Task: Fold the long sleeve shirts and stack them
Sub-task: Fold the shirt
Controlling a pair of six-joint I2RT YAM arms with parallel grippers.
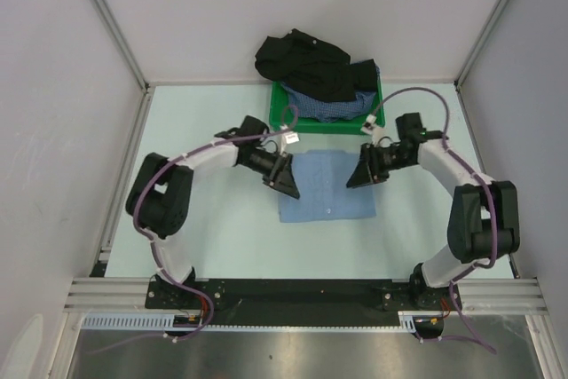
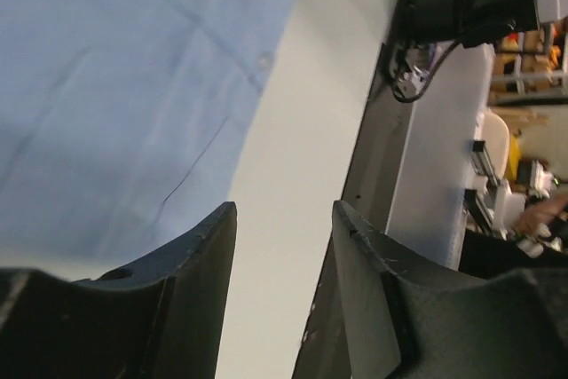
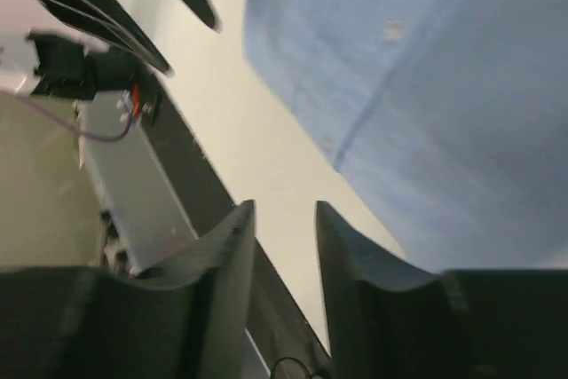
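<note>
Left gripper [image 1: 286, 180] and right gripper [image 1: 362, 173] hover at opposite side edges of the light blue shirt [image 1: 327, 191], fingers spread, nothing pinched. The shirt lies flat, folded, mid-table. Judgement: square its edges before fetching another. Beyond: checked shirt [image 1: 333, 106] and black shirt [image 1: 302, 61] heaped in the green tray [image 1: 278, 99].

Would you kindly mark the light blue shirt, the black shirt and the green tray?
light blue shirt [image 1: 327, 186], top view, its middle
black shirt [image 1: 306, 64], top view, its middle
green tray [image 1: 328, 127], top view, front wall
</note>
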